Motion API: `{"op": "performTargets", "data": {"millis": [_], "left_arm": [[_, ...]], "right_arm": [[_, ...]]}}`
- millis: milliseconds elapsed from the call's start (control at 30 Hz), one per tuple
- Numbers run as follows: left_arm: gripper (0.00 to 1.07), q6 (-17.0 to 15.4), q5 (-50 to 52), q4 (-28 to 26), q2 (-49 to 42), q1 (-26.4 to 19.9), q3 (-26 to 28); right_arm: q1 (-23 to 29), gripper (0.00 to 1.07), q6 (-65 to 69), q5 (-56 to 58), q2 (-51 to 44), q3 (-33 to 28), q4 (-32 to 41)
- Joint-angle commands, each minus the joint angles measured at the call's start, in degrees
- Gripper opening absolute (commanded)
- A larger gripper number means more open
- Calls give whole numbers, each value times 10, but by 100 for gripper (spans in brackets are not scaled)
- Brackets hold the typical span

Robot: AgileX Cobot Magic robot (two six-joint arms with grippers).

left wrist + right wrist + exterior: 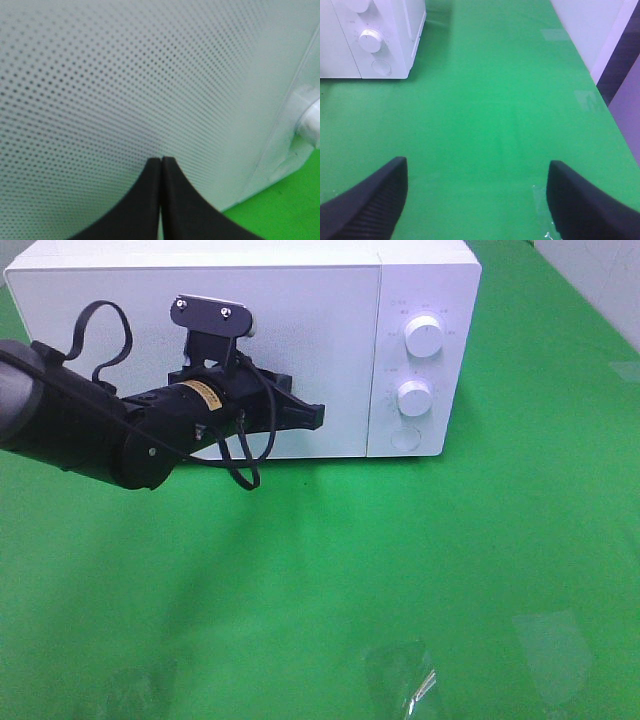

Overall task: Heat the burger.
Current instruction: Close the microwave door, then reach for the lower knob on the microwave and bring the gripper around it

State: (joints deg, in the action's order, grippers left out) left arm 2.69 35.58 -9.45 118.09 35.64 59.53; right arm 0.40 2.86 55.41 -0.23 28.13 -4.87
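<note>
Left gripper (161, 164) clenched tight, nothing between the pads. Its tips are right up at the dotted window of the microwave door (125, 75); touching or a hair off, can't tell. Door looks flush with the microwave (300, 290) body. Burger shows in no view; my guess is it sits behind that door, just beyond my left tips. I read the step as pressing the door home: push square-on, slow and firm, so the box doesn't skid back. Upper knob (425, 337) and lower knob (414, 398) sit past my left tips toward the panel, likely needed next. Right gripper (475, 200) released, jaws wide, empty, hovering over bare green table (495, 100). Surface smooth and flat, with clear film patches (405, 680) glinting. Pale wall beyond the table edge, off to one side of my right tips.
</note>
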Motion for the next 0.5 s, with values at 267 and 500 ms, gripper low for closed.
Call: {"op": "performTargets", "data": {"millis": [267, 500], "left_arm": [[0, -1, 65, -65, -9, -17, 29], [0, -2, 56, -66, -38, 22, -24]], "right_arm": [[-2, 73, -3, -5, -15, -1, -1], [-2, 73, -3, -5, -15, -1, -1]]}}
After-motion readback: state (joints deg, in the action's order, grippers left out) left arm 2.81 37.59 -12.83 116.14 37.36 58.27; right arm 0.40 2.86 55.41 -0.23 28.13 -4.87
